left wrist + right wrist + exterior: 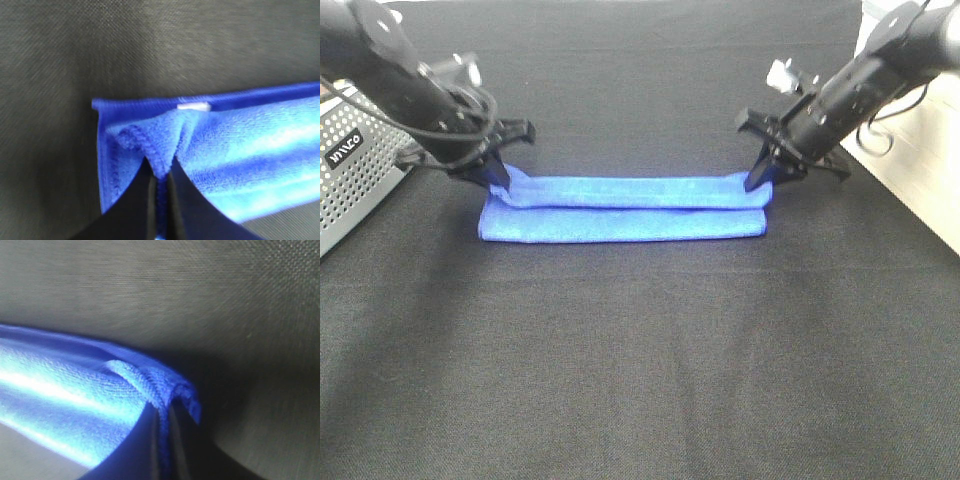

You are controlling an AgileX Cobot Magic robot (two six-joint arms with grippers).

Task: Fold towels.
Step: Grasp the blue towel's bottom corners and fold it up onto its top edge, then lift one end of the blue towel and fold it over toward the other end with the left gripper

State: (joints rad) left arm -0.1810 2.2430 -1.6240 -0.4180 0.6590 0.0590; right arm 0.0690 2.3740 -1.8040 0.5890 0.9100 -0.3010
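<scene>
A blue towel point(620, 208) lies folded into a long strip across the middle of the black table point(640, 350). My left gripper point(500, 178) is shut on the towel's upper layer at its left end; the left wrist view shows its black fingers point(135, 205) pinching a hemmed corner of the towel point(165, 150), with a small white label point(193, 106) near the edge. My right gripper point(758, 180) is shut on the upper layer at the right end; the right wrist view shows its fingers point(135, 450) pinching the towel's corner point(165, 390).
A grey perforated metal box point(355, 170) with a white logo stands at the left edge of the table. A light wooden surface point(920, 150) runs along the right side beyond the black cloth.
</scene>
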